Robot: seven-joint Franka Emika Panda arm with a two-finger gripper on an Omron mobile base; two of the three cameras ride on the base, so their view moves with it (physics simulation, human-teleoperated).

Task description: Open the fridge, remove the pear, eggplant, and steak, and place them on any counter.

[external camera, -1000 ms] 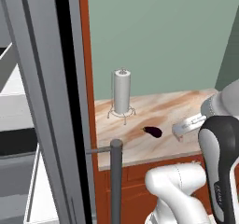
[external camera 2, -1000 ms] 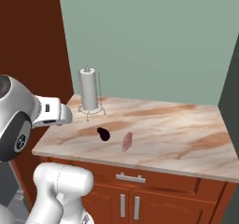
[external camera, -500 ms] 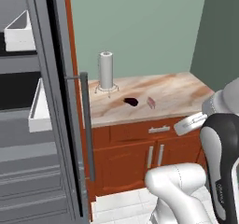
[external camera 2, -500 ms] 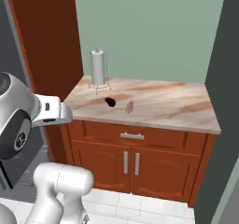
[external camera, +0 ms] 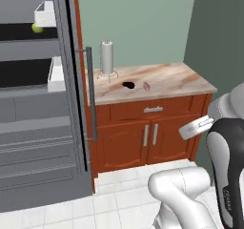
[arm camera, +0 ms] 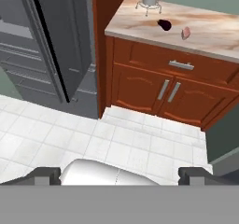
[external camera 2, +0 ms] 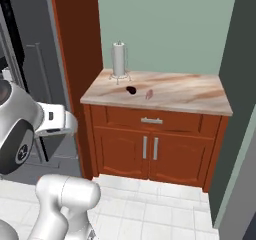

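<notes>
Left base view: tall dark grey fridge fills the left half of frame, door swung open, long grey bar handle at centre-left. Small round yellow-green pear sits on an upper shelf, upper left, beside a white bin. Beige marble-look counter over reddish-brown cabinets at centre right. On it: glossy dark purple-black eggplant and, just to its right, flat pinkish-red steak, close but apart. Grey paper-towel roll on a wire stand behind them at the counter's left end.

Right base view: counter centre frame, eggplant and steak left of centre, roll behind. Fridge at left edge.

Hand view: gripper at bottom edge, fingertips far apart, released, nothing between them, over white floor tiles. Counter upper right with eggplant and steak; fridge door upper left.
</notes>
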